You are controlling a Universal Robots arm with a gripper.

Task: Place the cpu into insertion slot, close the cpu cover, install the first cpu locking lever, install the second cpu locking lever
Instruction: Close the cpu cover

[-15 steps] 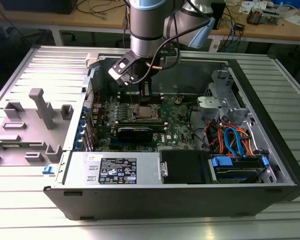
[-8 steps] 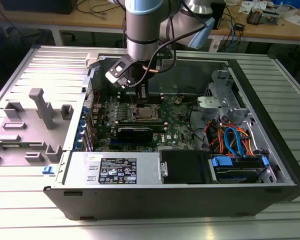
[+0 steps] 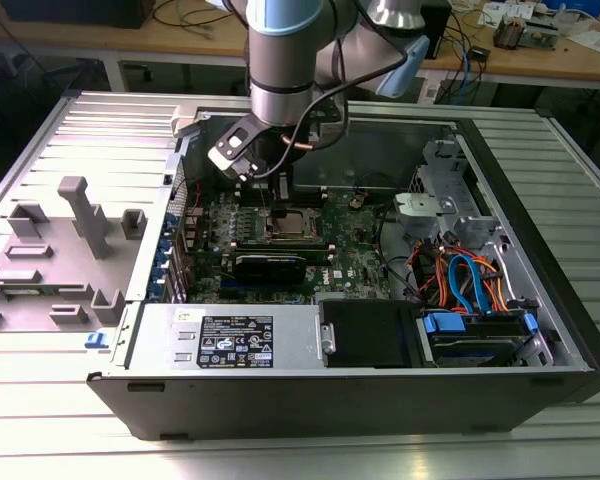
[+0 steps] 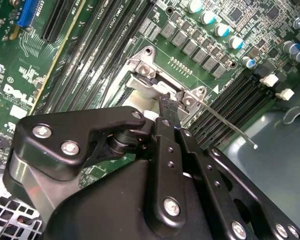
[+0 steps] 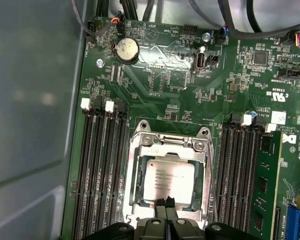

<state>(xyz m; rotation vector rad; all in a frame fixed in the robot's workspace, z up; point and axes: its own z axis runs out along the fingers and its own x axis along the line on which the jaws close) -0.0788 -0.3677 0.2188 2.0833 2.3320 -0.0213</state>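
Lever stage, by my reading — cpu (image 5: 165, 181) sits in the insertion slot (image 5: 138, 187), cpu cover (image 5: 170, 142) down over it. One locking lever (image 4: 230, 126) stands free; latching it calls for a push down and under its catch. Closed, empty tool (image 5: 165, 202) touches the cover's edge — arm (image 3: 285, 60) reaches steeply down into the case (image 3: 380, 395).

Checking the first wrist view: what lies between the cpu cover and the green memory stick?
In the first wrist view, long black memory slots, all empty, run side by side between the cpu cover and the green memory stick.
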